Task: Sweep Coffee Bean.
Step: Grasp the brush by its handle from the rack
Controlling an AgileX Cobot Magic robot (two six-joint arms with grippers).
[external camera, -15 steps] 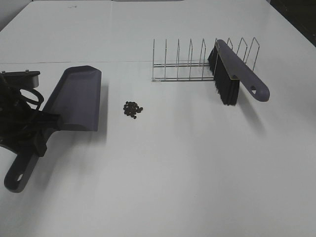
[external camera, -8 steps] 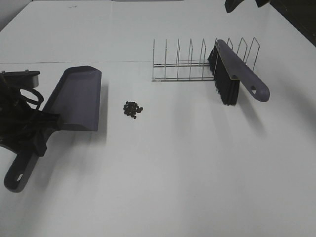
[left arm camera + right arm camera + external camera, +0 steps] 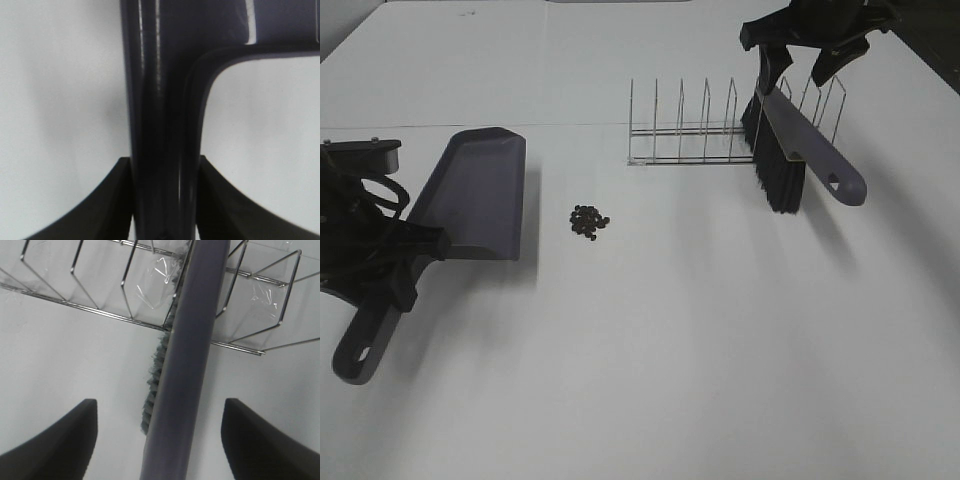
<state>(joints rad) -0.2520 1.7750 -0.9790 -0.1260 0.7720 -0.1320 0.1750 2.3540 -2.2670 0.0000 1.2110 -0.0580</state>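
R jaws now astride brush (image 3: 810,140), apart; L jaws still clamp dustpan (image 3: 475,195).

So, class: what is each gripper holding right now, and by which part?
The left gripper is shut on the dustpan, gripping its handle near the pan. The right gripper holds nothing: its open fingers straddle the brush without touching it.

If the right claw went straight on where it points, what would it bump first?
Probably the brush: its purple back lies between the open fingers of the right gripper, though how far off is unclear.
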